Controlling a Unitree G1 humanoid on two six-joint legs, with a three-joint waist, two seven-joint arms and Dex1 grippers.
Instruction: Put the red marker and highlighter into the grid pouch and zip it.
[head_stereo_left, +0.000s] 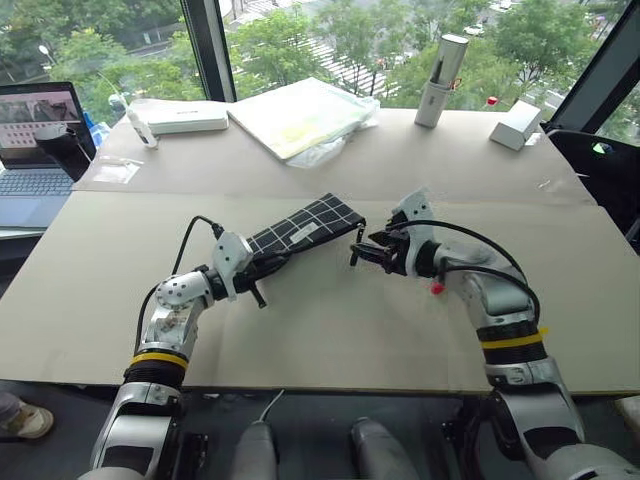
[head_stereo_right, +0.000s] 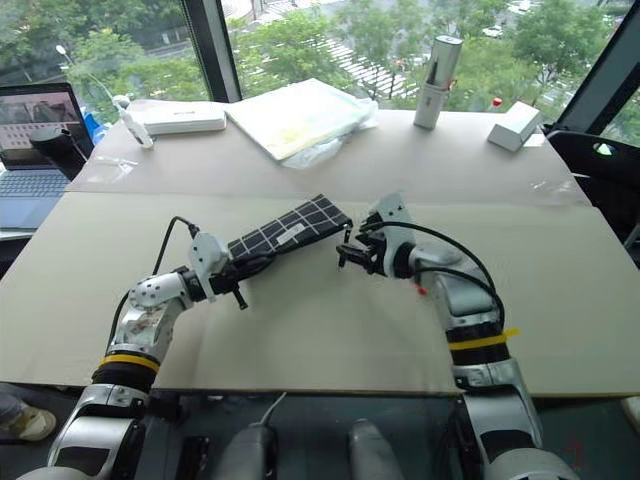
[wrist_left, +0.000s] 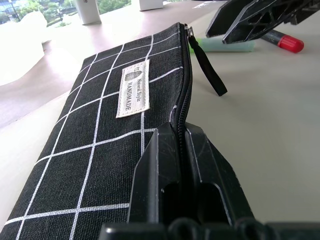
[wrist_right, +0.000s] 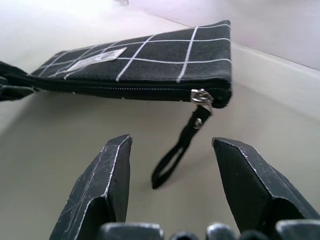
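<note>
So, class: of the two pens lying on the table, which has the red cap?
The marker: black barrel, red cap. The highlighter beside it is pale teal.

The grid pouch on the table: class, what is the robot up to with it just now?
The left gripper is shut on one end of the grid pouch, holding it just above the table. The right gripper is open, its fingers either side of the black zipper pull, not yet gripping. The zip looks closed. The red marker and highlighter lie on the table.

The grid pouch (head_stereo_left: 305, 225) lies between both tools, left of the highlighter (wrist_left: 225, 45).
</note>
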